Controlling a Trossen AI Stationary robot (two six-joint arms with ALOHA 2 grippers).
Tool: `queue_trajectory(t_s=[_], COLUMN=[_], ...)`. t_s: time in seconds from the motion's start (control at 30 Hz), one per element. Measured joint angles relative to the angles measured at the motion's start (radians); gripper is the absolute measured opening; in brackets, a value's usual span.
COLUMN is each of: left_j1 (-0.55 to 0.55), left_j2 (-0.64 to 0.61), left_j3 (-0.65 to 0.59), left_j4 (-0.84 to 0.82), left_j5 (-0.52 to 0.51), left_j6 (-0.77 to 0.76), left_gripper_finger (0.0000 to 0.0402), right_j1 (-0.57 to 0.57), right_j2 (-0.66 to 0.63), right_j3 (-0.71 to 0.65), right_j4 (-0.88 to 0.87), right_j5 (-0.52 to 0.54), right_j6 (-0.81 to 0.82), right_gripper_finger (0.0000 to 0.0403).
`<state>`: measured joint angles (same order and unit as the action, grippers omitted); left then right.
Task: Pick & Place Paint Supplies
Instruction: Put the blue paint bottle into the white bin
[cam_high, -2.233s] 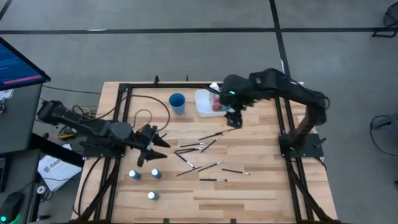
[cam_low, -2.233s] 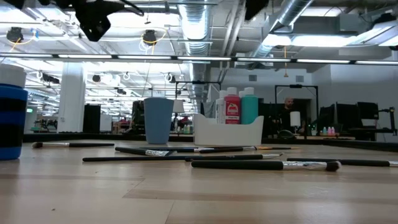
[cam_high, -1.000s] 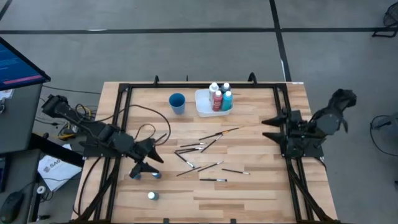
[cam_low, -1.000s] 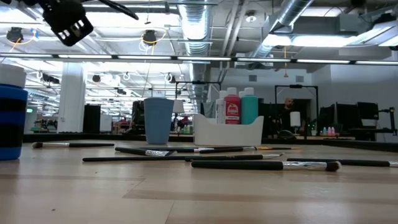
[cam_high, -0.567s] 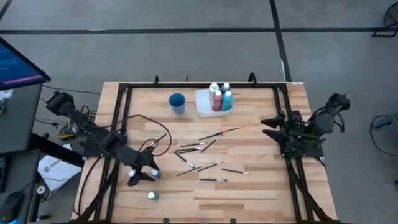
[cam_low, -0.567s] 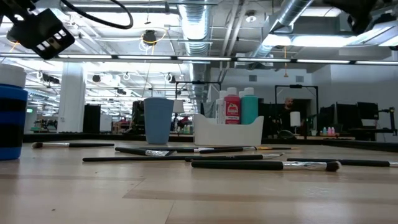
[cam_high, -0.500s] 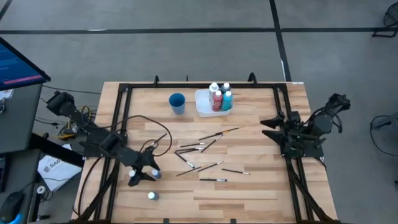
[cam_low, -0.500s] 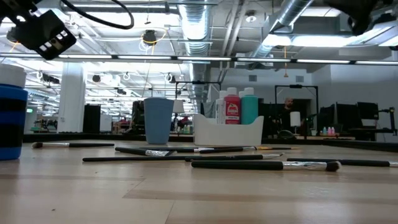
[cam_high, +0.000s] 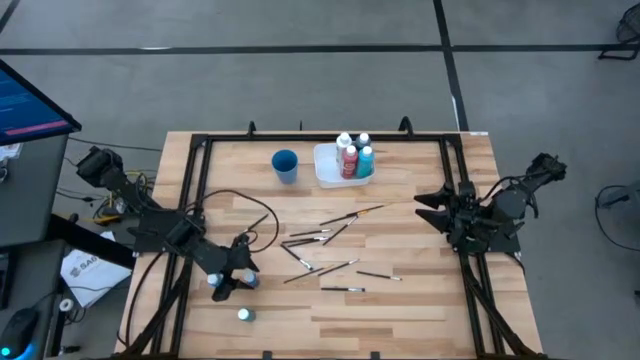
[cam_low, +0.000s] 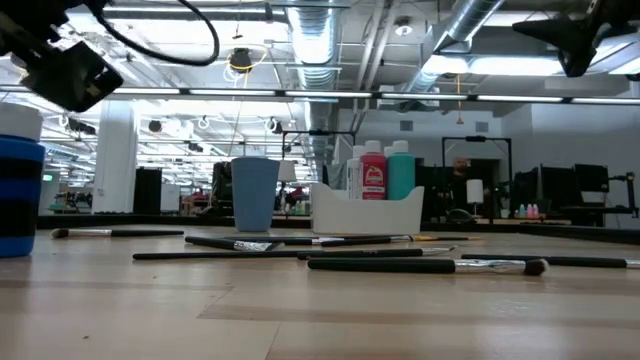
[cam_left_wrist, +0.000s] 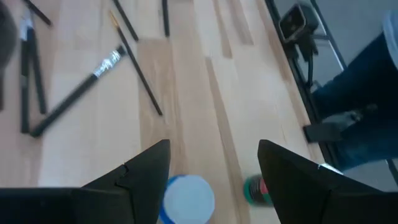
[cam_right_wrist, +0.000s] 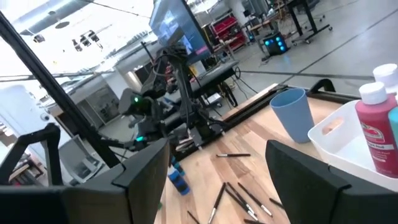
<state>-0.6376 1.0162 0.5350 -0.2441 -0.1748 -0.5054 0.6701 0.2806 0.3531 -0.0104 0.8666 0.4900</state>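
Left gripper (cam_high: 232, 283) hangs with jaws spread over a blue paint bottle (cam_left_wrist: 186, 199) near the desk's left front, grasping nothing. Right gripper (cam_high: 425, 207), also spread and empty, waits at the right edge. Paintbrushes (cam_high: 325, 243) lie scattered mid-desk; red and teal bottles stand in the white tray (cam_high: 326, 172).
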Motion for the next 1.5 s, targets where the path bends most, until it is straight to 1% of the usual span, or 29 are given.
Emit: queue_trajectory(t_s=[0.1,0.23,0.33,0.47,0.6,0.77,0.87,0.97,1.03,1.1,1.2,1.23,1.27,1.37,1.4,1.5], left_j1=[0.000,0.000,0.000,0.000,0.000,0.000,0.000,0.000,0.001,0.001,0.001,0.001,0.001,0.002,0.002,0.002], left_j2=[-0.028,-0.050,-0.052,-0.052,-0.052,-0.052,-0.052,-0.052,-0.052,-0.052,-0.052,-0.052,-0.052,-0.052,-0.052,-0.052], left_j3=[0.000,0.000,0.000,0.000,0.000,0.000,0.000,0.000,0.000,0.000,0.000,0.000,0.000,0.000,0.000,0.000], left_j4=[-0.014,-0.079,-0.109,-0.115,-0.115,-0.115,-0.114,-0.113,-0.112,-0.112,-0.112,-0.111,-0.111,-0.111,-0.111,-0.112], left_j5=[-0.001,0.019,0.024,0.024,0.024,0.024,0.024,0.023,0.023,0.023,0.023,0.023,0.023,0.023,0.023,0.023], left_j6=[-0.035,-0.106,-0.113,-0.115,-0.136,-0.137,-0.167,-0.183,-0.183,-0.184,-0.184,-0.184,-0.184,-0.185,-0.188,-0.207], left_gripper_finger=[0.0237,0.0237,0.0237,0.0237,0.0237,0.0237,0.0237,0.0237,0.0237,0.0237,0.0237,0.0237,0.0237,0.0237,0.0237,0.0237], right_j1=[0.000,0.000,0.000,-0.007,-0.007,-0.007,-0.012,-0.011,-0.010,-0.010,-0.011,-0.010,-0.010,-0.010,-0.010,-0.012], right_j2=[0.000,0.000,0.000,-0.027,-0.096,-0.203,-0.272,-0.276,-0.277,-0.278,-0.278,-0.278,-0.278,-0.278,-0.269,-0.249], right_j3=[0.000,0.000,-0.009,-0.060,-0.100,-0.153,-0.195,-0.223,-0.235,-0.262,-0.275,-0.285,-0.302,-0.346,-0.345,-0.345], right_j4=[0.000,-0.031,-0.046,-0.045,-0.043,-0.045,-0.045,-0.053,-0.032,-0.010,0.008,0.014,0.017,0.082,0.093,0.083], right_j5=[-0.001,-0.001,0.000,0.014,0.015,0.010,-0.006,-0.077,-0.148,-0.219,-0.332,-0.363,-0.384,-0.414,-0.412,-0.366], right_j6=[-0.001,-0.002,-0.011,-0.007,0.003,-0.056,-0.073,-0.082,-0.081,-0.082,-0.082,-0.082,-0.081,-0.074,-0.077,-0.070], right_gripper_finger=[0.0260,0.0260,0.0260,0.0258,0.0244,0.0220,0.0205,0.0182,0.0156,0.0116,0.0037,0.0019,0.0012,0.0013,0.0010,0.0002])
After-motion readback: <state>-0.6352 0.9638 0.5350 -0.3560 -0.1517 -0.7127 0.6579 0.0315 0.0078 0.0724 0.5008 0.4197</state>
